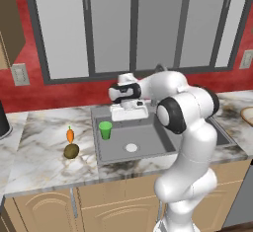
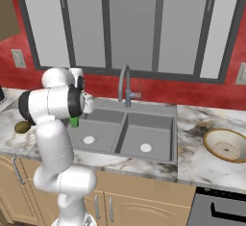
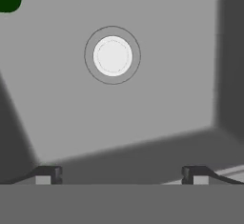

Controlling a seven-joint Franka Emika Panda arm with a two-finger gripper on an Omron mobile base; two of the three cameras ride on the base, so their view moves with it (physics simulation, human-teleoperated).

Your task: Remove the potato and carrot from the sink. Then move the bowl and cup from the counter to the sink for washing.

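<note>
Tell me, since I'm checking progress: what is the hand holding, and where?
Nothing; the hand is open and empty above the sink.

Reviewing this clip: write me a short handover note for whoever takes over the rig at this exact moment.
Gripper: open, empty, above the left basin of the grey double-basin sink.
Small olive-brown potato and tiny orange carrot: out on the white marble counter, left of the sink. Done.
Small bright green cup: standing in the left basin. Done.
Wide tan-beige bowl: on the counter right of the sink.
Left: carry the bowl into the sink.
</note>
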